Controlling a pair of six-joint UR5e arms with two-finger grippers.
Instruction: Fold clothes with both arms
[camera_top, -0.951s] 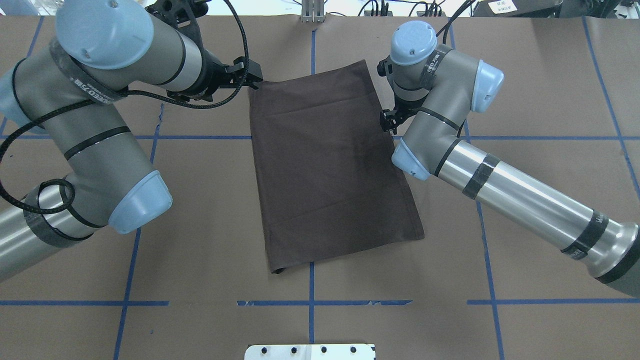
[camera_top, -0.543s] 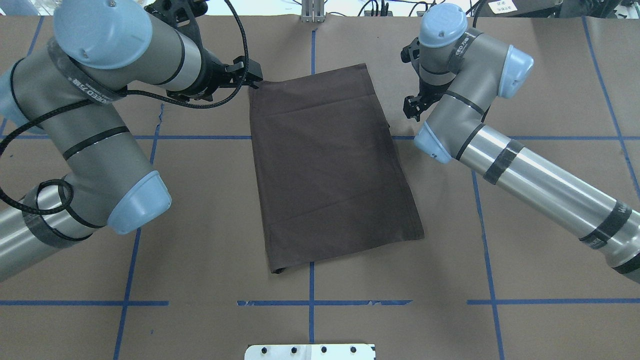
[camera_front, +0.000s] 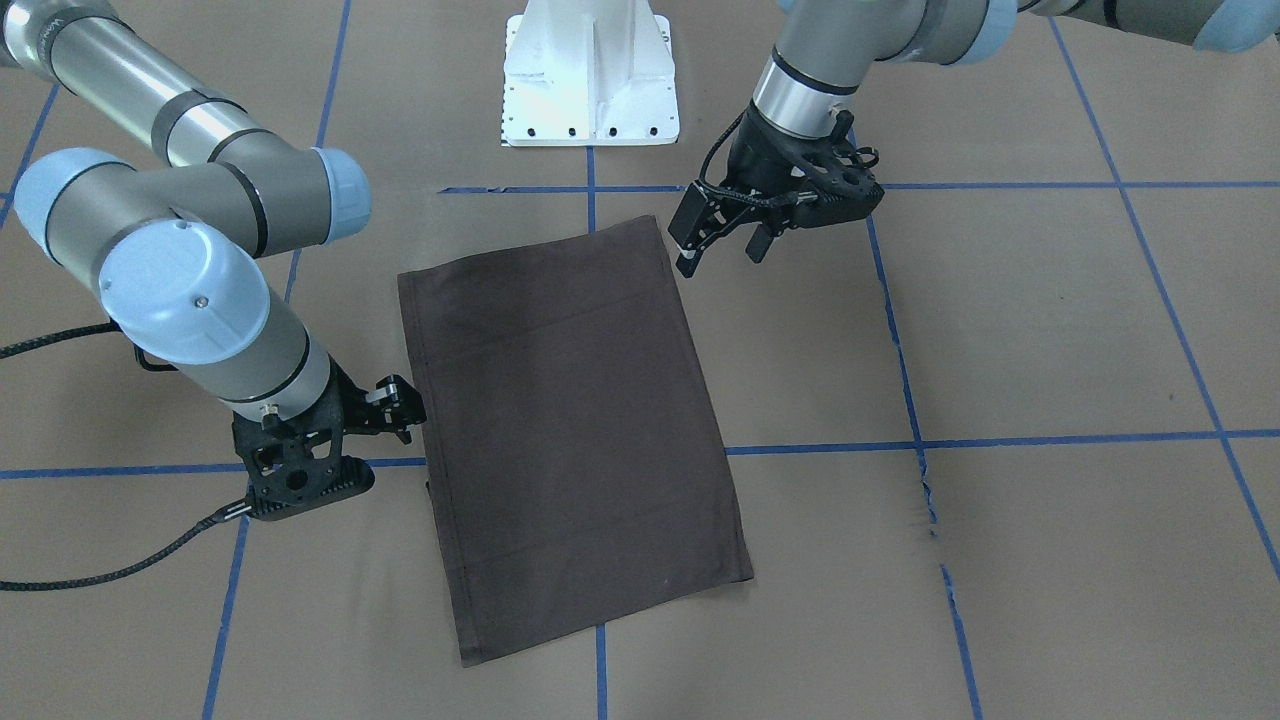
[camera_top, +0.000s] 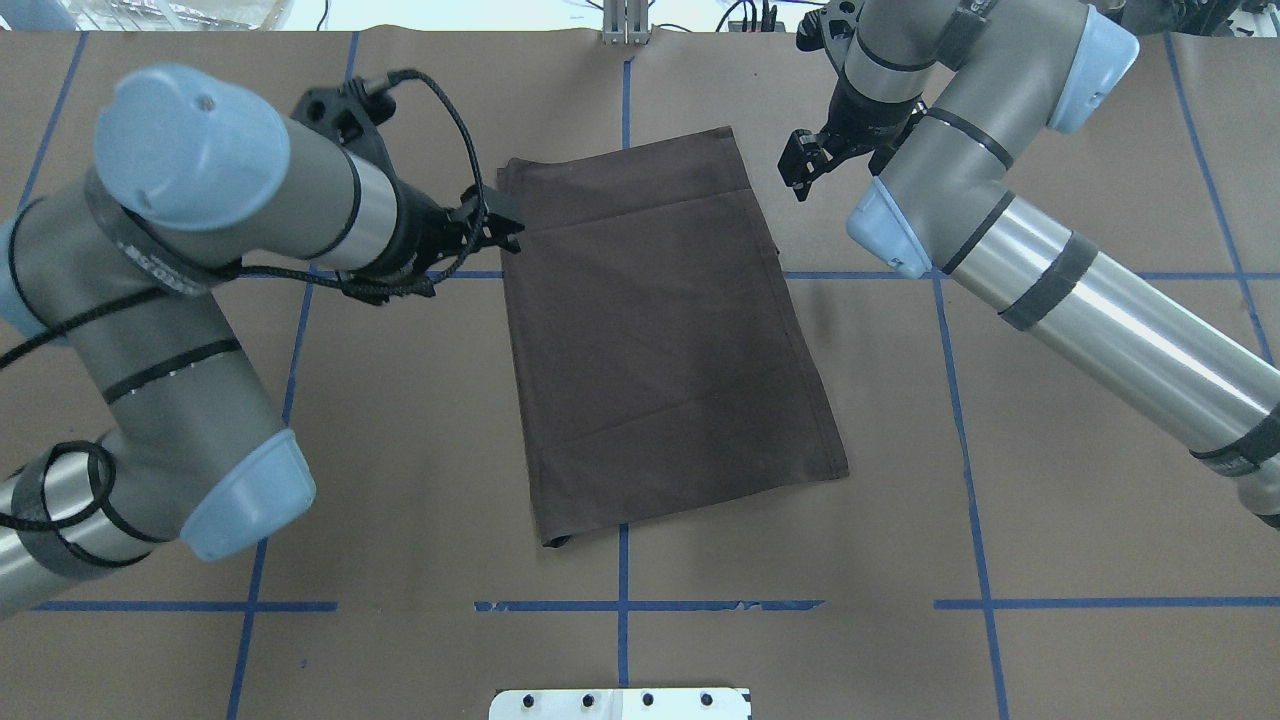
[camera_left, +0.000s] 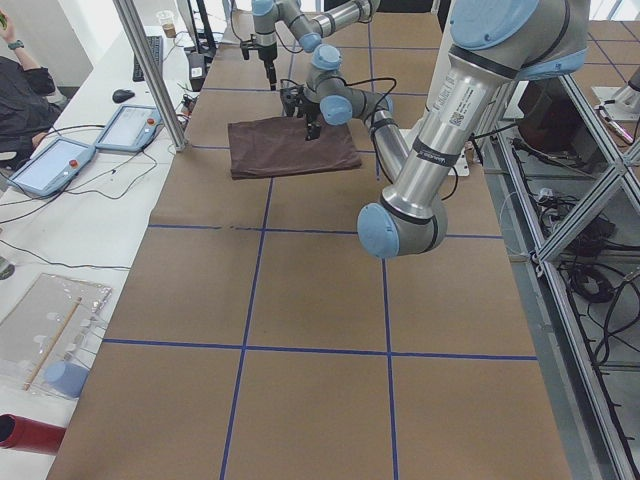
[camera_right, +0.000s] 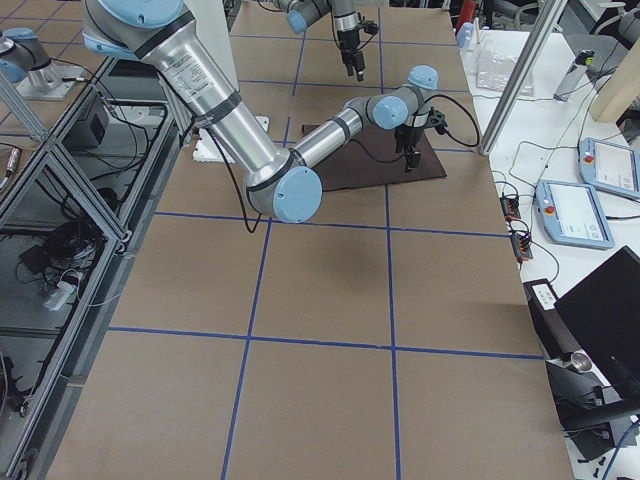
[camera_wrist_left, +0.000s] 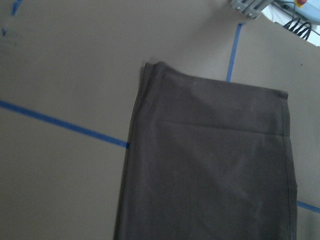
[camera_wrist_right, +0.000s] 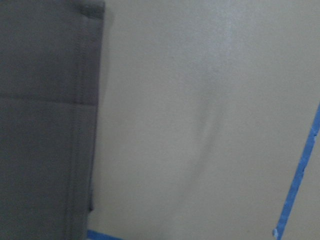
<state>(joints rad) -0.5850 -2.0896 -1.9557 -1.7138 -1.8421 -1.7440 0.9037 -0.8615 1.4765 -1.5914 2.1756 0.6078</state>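
Observation:
The clothes are one dark brown shirt (camera_top: 660, 330), folded into a tall rectangle that lies flat mid-table, also seen in the front view (camera_front: 570, 430). My left gripper (camera_top: 497, 228) hovers over the shirt's left edge, open and empty; in the front view (camera_front: 720, 245) its fingers stand apart above the table. My right gripper (camera_top: 800, 172) hangs beside the shirt's right edge, raised and open, touching nothing; the front view shows it too (camera_front: 397, 405). The left wrist view looks down on the shirt's far-left corner (camera_wrist_left: 215, 165). The right wrist view shows the shirt's right hem (camera_wrist_right: 45, 125).
Brown paper with blue tape lines (camera_top: 620, 605) covers the table. The white pedestal base (camera_front: 590, 80) stands at the robot's side. Off the far edge are an aluminium post (camera_left: 150, 70), tablets (camera_left: 55, 165) and a seated person (camera_left: 20, 90).
My right gripper left the shirt's right edge, rising nearly straight up. My left gripper drew back from the far-left corner along the left edge. The shirt stayed put.

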